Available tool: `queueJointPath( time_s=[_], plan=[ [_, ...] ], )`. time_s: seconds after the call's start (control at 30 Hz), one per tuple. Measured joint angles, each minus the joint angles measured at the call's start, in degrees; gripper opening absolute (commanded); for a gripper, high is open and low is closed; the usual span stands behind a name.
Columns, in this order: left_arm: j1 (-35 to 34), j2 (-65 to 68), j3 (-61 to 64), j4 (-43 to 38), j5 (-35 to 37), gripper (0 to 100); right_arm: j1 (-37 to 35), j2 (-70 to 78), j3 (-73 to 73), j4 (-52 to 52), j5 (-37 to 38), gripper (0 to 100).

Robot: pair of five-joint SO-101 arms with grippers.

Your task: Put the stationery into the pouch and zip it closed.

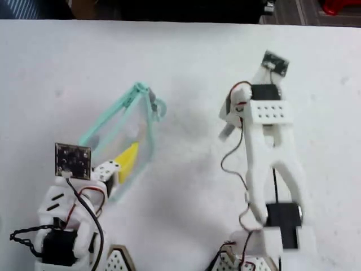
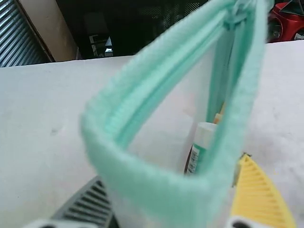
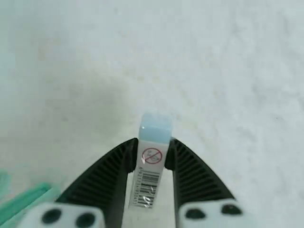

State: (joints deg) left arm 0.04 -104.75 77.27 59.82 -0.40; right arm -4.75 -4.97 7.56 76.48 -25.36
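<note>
A clear pouch [image 1: 121, 132] with a mint green zip band lies left of centre, its mouth gaping. My left gripper [image 1: 121, 165] is shut on the pouch's near end; its yellow finger [image 2: 259, 192] and grey finger [image 2: 88, 205] stand on either side of the pouch rim [image 2: 156, 190]. Inside the pouch stands a white tube with a green label [image 2: 198, 149]. To the right of the pouch, my right gripper [image 3: 151, 147] is shut on a white stick with a pale blue cap [image 3: 153, 142], held just above the table [image 1: 227, 125].
The zip pull with its ring [image 1: 157, 106] sits at the pouch's far end. A mint corner of the pouch [image 3: 23, 203] lies close beside the right gripper. The white table [image 1: 186, 186] stretches bare between the arms; its far edge meets a dark background.
</note>
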Motion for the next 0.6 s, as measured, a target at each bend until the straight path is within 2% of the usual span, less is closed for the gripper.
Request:
queueJointPath(
  time_s=[0.07,0.17,0.27,0.37,0.5,0.6],
  plan=[
    [0.0,0.0,0.0,0.0,0.0,33,0.0,-5.3,-0.6,0.0,0.5,1.7],
    [0.0,0.0,0.0,0.0,0.0,33,-3.2,-13.9,-4.3,0.1,6.2,1.7],
    [0.3,0.0,0.0,0.1,0.0,33,-10.6,-24.0,-8.7,0.0,15.0,1.7],
    [3.2,0.0,0.0,1.1,-1.1,33,-21.2,-33.9,-10.2,-3.3,22.2,1.7],
    [6.9,0.0,0.0,3.6,-3.7,33,-32.7,-43.2,-10.6,-9.1,25.8,1.7],
    [7.6,0.0,0.0,4.2,-4.0,33,-35.3,-44.9,-10.9,-12.2,26.0,1.7]
  ],
)
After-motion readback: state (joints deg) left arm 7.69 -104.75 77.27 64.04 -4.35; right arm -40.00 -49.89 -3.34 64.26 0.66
